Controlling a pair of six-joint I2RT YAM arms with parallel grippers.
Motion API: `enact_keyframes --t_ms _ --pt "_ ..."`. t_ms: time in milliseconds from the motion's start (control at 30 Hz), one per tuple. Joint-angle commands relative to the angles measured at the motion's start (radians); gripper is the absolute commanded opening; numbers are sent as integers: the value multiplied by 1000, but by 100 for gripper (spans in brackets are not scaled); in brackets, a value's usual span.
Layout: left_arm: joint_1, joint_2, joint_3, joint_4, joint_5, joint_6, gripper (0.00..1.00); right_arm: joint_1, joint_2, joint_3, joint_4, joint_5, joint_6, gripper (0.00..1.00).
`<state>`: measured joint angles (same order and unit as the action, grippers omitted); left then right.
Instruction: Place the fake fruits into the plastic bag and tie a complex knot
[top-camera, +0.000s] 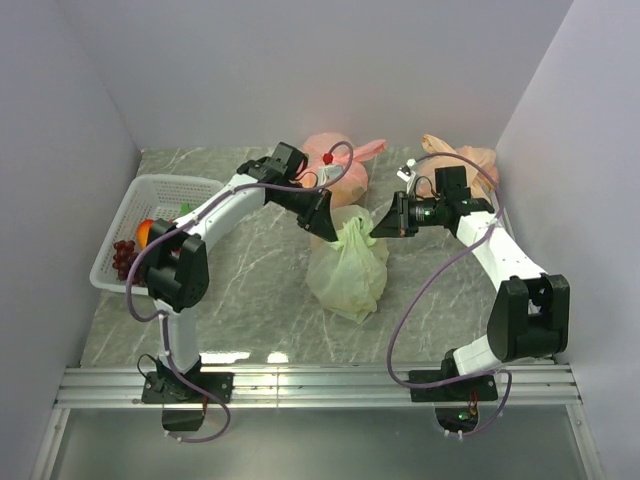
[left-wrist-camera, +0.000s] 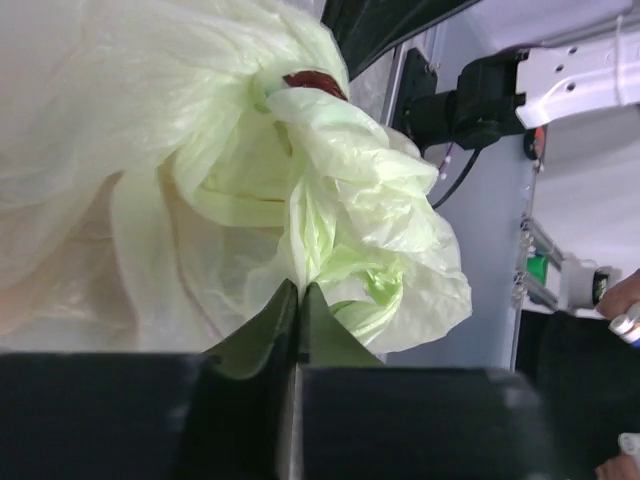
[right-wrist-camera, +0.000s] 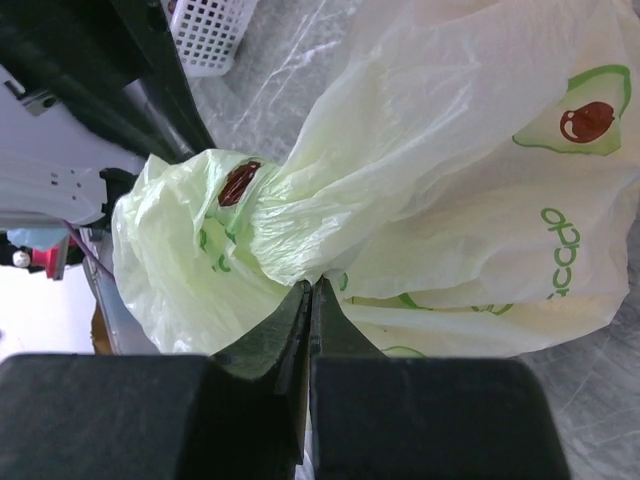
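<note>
The left gripper (left-wrist-camera: 298, 292) and the right gripper (right-wrist-camera: 308, 292) are each being clamped narrow on film of the plastic bag (top-camera: 348, 270), which is being propped right of the basket (top-camera: 165, 190). The knot (right-wrist-camera: 270, 225) is seemingly being tightened, not finished. Some fake fruits (top-camera: 128, 255) are being left inside the basket.

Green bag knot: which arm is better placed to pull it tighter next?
Likely left: the left pincer pinches the loose tail beside the knot, while the right pincer holds the green bag at its neck.

Both arms reach inward, left gripper (top-camera: 325, 235) and right gripper (top-camera: 378, 229) pinched closed.
</note>
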<state>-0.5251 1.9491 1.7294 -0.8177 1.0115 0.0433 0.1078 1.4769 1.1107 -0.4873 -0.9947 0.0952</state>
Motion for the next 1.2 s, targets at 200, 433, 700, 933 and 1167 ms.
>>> enact_keyframes --t_ms 200,433,700,933,1167 --pt "169 -173 -246 297 -43 -236 0 -57 45 130 -201 -7 -253 0" --pt "223 -196 -286 258 -111 -211 0 -143 111 239 -350 18 -403 0" --pt "293 -263 -376 180 -293 -96 0 -266 146 298 -439 128 -551 0" --pt "310 -274 -426 193 -412 13 0 -270 135 229 -418 203 -614 0" --pt "274 -239 -292 140 -199 159 25 -148 140 313 -433 142 -608 26"
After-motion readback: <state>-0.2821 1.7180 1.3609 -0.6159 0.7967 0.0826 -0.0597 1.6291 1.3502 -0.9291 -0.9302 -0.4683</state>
